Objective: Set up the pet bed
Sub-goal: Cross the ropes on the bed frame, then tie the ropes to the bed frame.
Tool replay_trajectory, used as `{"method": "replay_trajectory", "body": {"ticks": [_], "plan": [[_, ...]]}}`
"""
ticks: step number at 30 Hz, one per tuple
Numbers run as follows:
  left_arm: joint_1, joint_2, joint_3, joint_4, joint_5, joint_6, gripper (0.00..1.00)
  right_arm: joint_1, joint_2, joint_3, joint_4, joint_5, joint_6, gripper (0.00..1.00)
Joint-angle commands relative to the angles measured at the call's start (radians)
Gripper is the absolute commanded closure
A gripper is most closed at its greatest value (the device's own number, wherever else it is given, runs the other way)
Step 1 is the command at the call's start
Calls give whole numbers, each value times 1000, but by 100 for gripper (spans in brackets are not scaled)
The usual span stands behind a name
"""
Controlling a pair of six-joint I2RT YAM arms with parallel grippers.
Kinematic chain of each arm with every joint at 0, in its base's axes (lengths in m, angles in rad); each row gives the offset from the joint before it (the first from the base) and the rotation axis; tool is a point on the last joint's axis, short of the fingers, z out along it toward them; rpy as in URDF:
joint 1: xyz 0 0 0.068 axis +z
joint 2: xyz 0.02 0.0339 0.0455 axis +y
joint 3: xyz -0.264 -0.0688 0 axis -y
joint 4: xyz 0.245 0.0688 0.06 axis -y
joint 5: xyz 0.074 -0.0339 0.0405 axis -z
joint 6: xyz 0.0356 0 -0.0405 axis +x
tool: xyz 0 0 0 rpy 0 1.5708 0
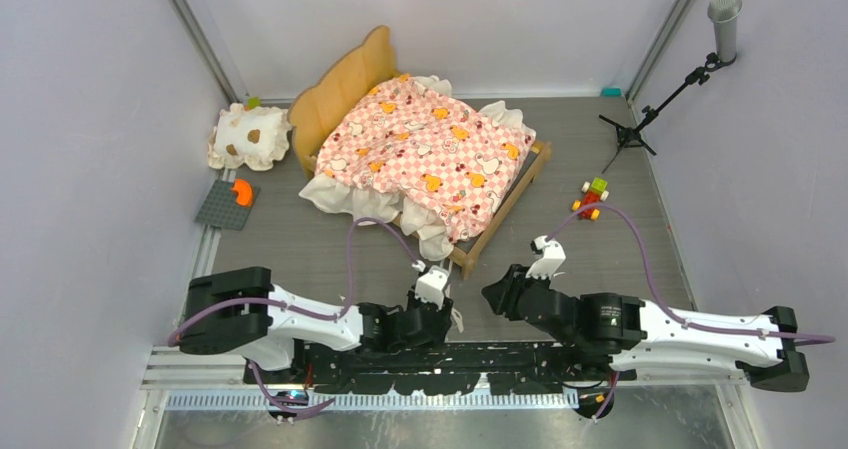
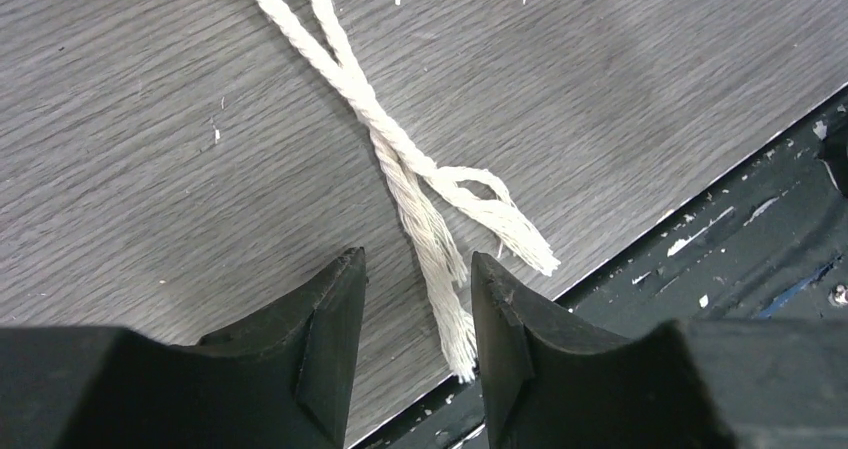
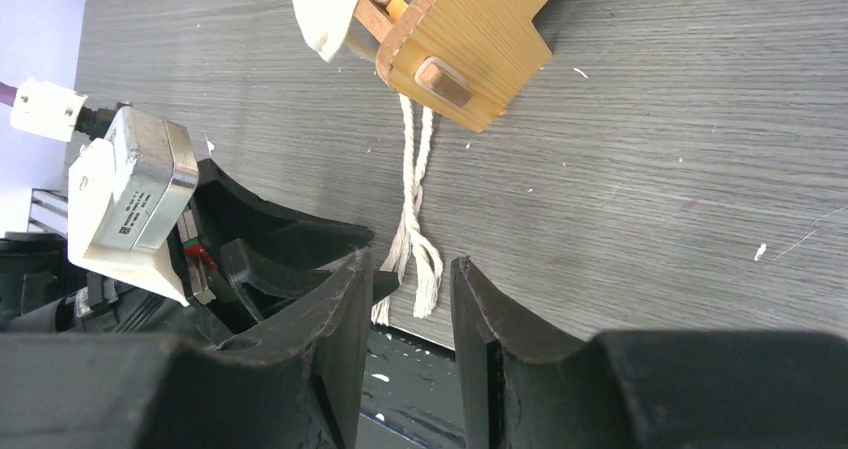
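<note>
Left gripper [image 2: 418, 264] half open, empty, over frayed white rope [image 2: 400, 159] trailing from light-wood pet bed [image 1: 503, 211] with pink checkered mattress [image 1: 430, 149]; right gripper [image 3: 410, 264] same, near its foot corner. Likely next: left gripper closes on the rope.

One pet bed [image 1: 420, 154], one spotted pillow [image 1: 250, 137], one microphone [image 1: 724, 21], one baseplate [image 1: 222, 207]
</note>
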Motion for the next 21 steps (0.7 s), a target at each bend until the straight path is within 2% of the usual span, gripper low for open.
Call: {"method": "replay_trajectory", "body": {"ticks": [1, 8, 11, 15, 21], "plan": [[-3, 21, 43, -19, -69, -17, 55, 3, -8, -14, 4, 46, 23, 61], [-3, 54, 80, -24, -52, 15, 55, 4, 63, 8, -2, 32, 12, 61], [-4, 80, 103, -53, -40, 25, 62, 3, 77, 16, -3, 36, 6, 61], [-26, 109, 154, -158, -65, 31, 71, 3, 73, 16, -10, 47, 2, 61], [-65, 118, 184, -266, -95, 20, 72, 4, 33, 4, -30, 57, 4, 61]]}}
